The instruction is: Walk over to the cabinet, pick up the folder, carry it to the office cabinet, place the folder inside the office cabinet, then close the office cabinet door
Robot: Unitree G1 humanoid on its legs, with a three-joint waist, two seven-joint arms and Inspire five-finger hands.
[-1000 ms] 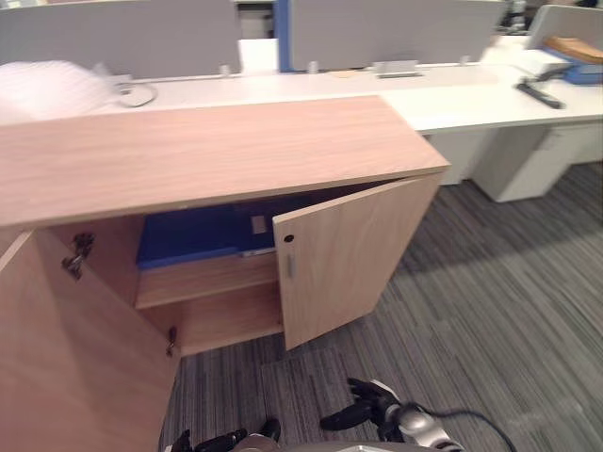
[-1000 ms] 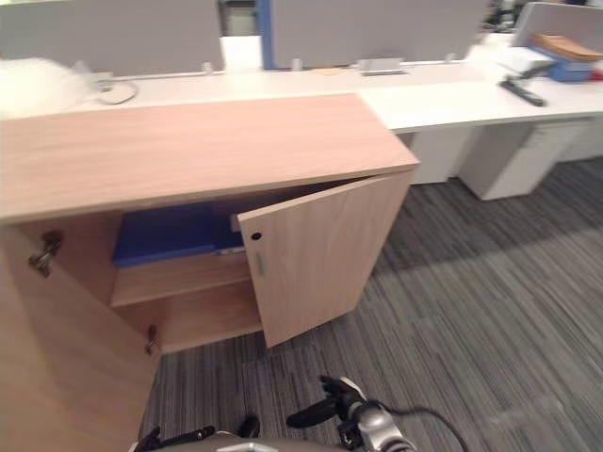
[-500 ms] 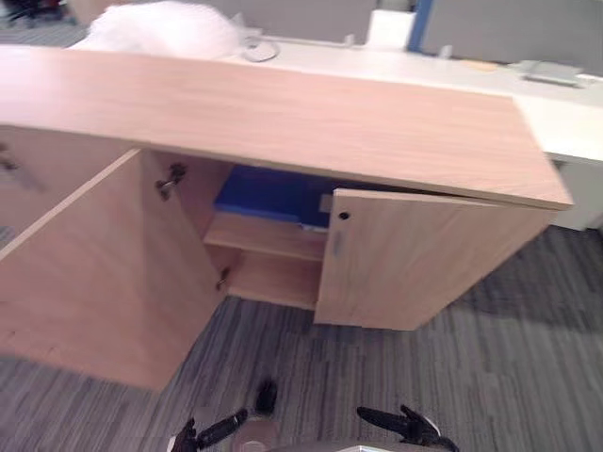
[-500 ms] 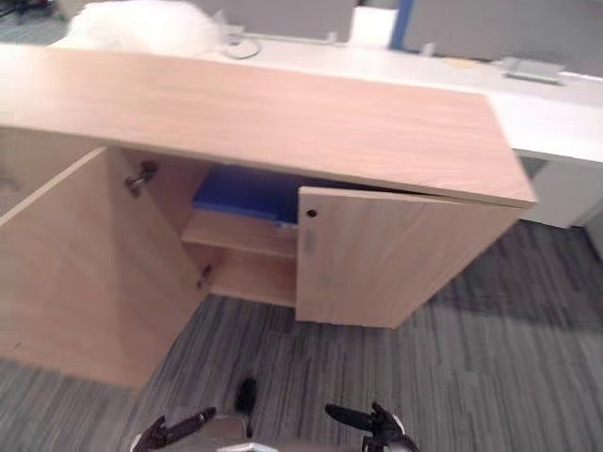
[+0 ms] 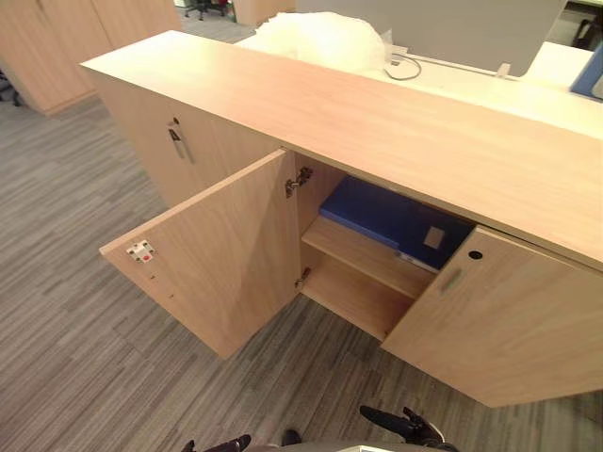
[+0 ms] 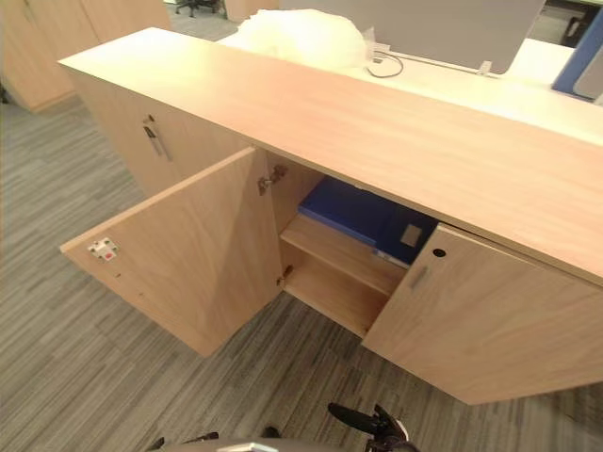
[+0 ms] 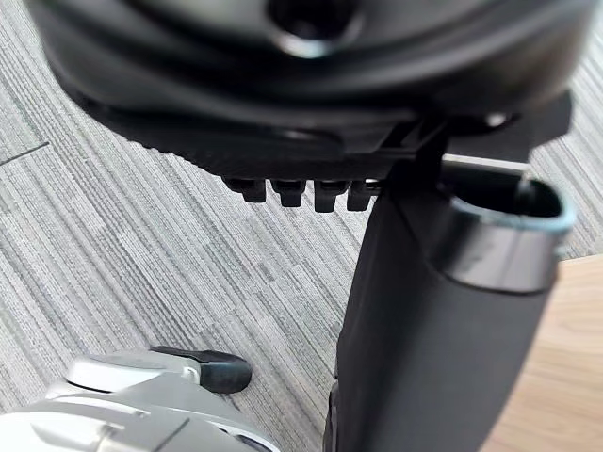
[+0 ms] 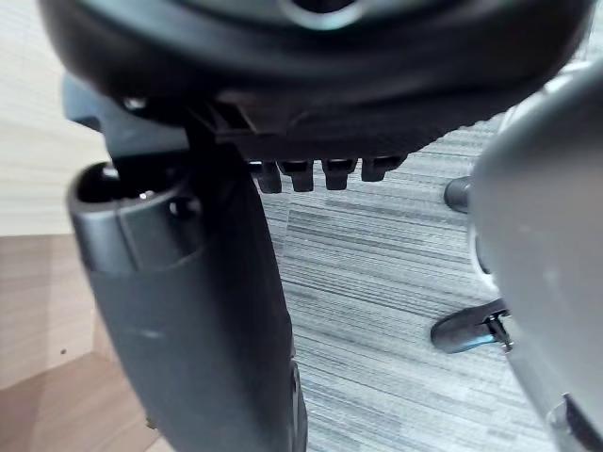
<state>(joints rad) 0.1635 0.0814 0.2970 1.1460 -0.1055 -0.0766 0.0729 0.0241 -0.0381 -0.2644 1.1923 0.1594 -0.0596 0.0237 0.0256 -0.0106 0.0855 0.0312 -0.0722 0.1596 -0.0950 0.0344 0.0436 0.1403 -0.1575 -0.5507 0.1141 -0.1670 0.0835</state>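
A: Half done? Where's the folder (image 5: pixel 396 218)?
B: In the office cabinet (image 5: pixel 377 132), upper shelf (image 5: pixel 363 256), right of centre. Bottom edge: left hand (image 5: pixel 224 443), right hand (image 5: pixel 400 424), fingers slack, empty. Next, I'd push the wide-open door (image 5: pixel 226 254) shut.

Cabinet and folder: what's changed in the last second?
Nothing itself moved; the camera swung towards the left end of the cabinet. The blue folder stays on the upper shelf, left door wide open, right door ajar. The left hand and right hand stay low, fingers relaxed, holding nothing.
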